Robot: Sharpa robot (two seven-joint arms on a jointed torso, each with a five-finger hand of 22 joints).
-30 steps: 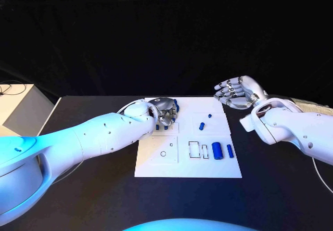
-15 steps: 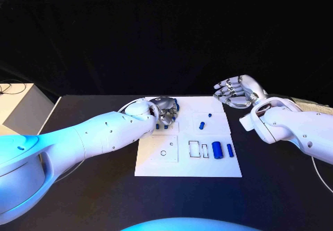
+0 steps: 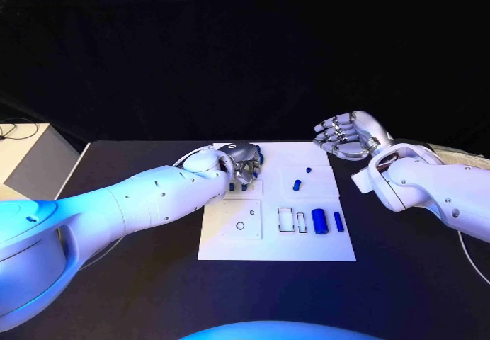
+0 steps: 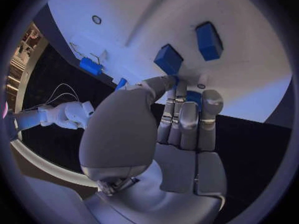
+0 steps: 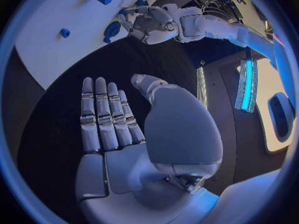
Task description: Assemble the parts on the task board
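Barely anything moved: left hand (image 3: 242, 162) stayed curled over a blue part (image 4: 193, 97) at the task board's (image 3: 245, 251) far corner; right hand (image 3: 345, 136) hovered, fingers apart. Loose parts (image 3: 318, 221) remained, so assembly looked early.

One white task board (image 3: 275, 248) lies on the one black table (image 3: 133, 283). Two silver hands work at it: the left hand (image 3: 242, 161) over the board's 11 o'clock corner, the right hand (image 3: 347, 136) off its 1 o'clock corner. Loose blue parts in plain sight number six: one large cylinder (image 3: 319, 221) and one slim bar (image 3: 338, 222) at 4 o'clock, one short peg (image 3: 297, 185) and one tiny stud (image 3: 307, 170) at 1 o'clock, two pieces (image 3: 233, 188) just below the left hand's fingers. Any others beneath that hand are hidden.
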